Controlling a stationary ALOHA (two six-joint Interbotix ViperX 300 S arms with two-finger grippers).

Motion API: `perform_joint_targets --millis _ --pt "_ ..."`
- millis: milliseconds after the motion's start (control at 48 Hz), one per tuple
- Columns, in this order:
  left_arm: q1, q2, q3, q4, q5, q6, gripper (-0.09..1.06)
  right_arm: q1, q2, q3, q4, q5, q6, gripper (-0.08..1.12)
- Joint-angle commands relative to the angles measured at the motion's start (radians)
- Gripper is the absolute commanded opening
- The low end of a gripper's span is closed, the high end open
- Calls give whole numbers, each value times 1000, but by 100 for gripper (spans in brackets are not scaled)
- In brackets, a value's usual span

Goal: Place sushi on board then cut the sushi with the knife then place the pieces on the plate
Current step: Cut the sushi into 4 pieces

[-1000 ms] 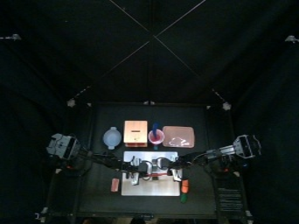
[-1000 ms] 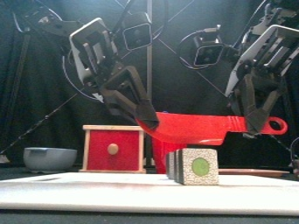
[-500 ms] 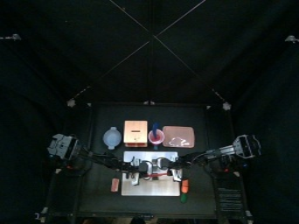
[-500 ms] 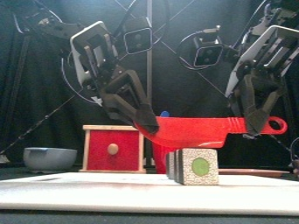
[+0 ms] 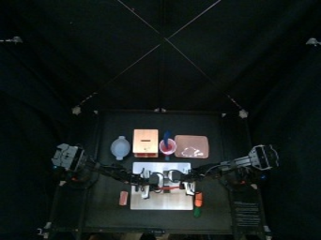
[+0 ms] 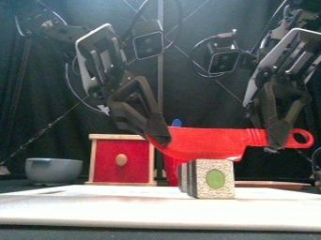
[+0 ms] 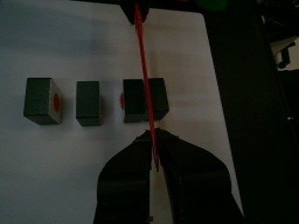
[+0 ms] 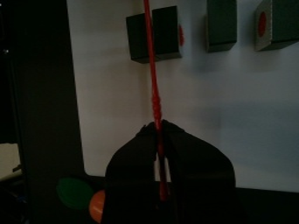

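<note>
The red knife [image 6: 213, 141] hangs level just above the white board [image 6: 75, 208], held at both ends. My left gripper [image 6: 157, 136] is shut on its blade tip, and my right gripper [image 6: 279, 139] is shut on the ringed handle end. Four dark green sushi blocks lie in a row on the board [image 7: 82, 44]. In the left wrist view the knife [image 7: 140, 52] shows as a thin line running over the end pair [image 7: 146, 98], with the other two blocks beside it. The front view shows the nearest block [image 6: 208, 178] right under the blade.
Behind the board stand a wooden box with a red drawer front [image 6: 122, 159], a blue-grey bowl [image 6: 53, 169], a red cup [image 5: 168, 145] and the pink tray [image 5: 192, 145]. Small toy foods lie off the board's left edge [image 5: 124, 198] and right edge [image 5: 198, 201].
The knife's handle end has dipped slightly lower toward the sushi. Both grippers keep their hold and the blocks have not moved.
</note>
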Motion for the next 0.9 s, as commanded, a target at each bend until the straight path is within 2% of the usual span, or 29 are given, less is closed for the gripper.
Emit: perform_joint_targets --millis 21,333,896 --pt "-3 3 -20 -3 -6 0 48 2 -3 -18 3 -11 0 25" --pt "-3 35 -18 -5 -5 0 48 3 28 -25 0 -32 0 25" --pt "8 -3 -18 3 -5 6 48 -5 -40 -52 -18 -29 -2 25"
